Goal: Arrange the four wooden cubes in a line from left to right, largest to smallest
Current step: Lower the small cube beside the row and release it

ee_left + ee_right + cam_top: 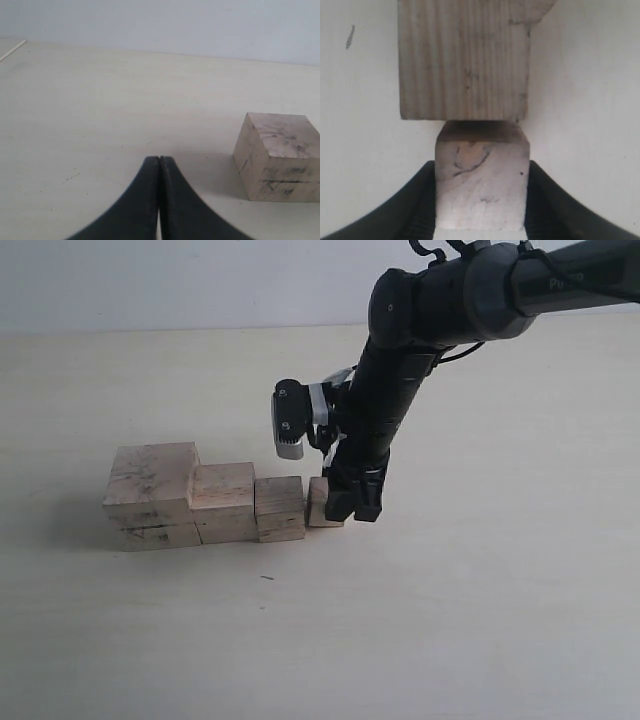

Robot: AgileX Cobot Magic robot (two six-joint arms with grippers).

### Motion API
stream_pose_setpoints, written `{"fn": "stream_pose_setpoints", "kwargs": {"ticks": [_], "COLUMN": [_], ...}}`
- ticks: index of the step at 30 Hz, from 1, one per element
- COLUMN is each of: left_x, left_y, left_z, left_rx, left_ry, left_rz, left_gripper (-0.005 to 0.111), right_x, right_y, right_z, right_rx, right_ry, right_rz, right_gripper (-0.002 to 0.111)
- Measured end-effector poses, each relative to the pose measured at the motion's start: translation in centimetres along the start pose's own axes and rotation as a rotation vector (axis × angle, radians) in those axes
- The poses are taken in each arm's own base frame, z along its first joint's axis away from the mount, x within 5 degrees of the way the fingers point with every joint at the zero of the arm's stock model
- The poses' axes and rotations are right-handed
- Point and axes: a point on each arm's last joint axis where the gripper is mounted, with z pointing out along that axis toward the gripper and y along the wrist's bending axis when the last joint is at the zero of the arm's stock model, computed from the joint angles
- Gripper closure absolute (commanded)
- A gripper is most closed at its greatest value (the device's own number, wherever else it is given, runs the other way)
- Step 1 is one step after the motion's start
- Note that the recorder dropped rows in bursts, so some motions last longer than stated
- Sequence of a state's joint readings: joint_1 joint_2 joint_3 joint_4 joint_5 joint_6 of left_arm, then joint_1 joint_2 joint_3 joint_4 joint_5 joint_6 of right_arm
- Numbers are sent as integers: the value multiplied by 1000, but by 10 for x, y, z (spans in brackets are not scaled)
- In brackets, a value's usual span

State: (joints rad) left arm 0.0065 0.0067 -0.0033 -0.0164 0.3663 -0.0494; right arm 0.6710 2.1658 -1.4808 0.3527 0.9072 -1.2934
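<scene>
Four pale wooden cubes stand in a row on the table in the exterior view: the largest cube [150,495] at the left, then the second cube [222,502], the third cube [279,508] and the smallest cube [320,503]. My right gripper [352,505] reaches down from above and is shut on the smallest cube [481,185], which sits a narrow gap away from the third cube [465,60]. My left gripper [159,165] is shut on nothing, high over bare table, with the largest cube [277,155] off to one side. The exterior view does not show the left arm.
The pale table [480,620] stretches around the row on all sides. A small dark speck [267,578] lies in front of the cubes. A light wall [200,280] bounds the table's far edge.
</scene>
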Motion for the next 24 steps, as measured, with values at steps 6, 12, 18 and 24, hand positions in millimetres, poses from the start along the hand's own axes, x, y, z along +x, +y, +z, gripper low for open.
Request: {"fn": "stream_pose_setpoints", "kwargs": {"ticks": [6, 12, 18, 24], "left_x": [0, 0, 0, 0], "left_y": [0, 0, 0, 0], "left_z": [0, 0, 0, 0], "left_rx": [0, 0, 0, 0], "left_ry": [0, 0, 0, 0], "left_rz": [0, 0, 0, 0], "left_gripper": [107, 107, 107, 107], "right_x": [0, 0, 0, -4], "right_y": [0, 0, 1, 2], "right_z": [0, 0, 4, -8], "right_rx": [-1, -3, -15, 12], "right_ry": [-5, -4, -2, -15], "right_rz": [4, 4, 8, 21], "right_gripper": [87, 58, 52, 52]}}
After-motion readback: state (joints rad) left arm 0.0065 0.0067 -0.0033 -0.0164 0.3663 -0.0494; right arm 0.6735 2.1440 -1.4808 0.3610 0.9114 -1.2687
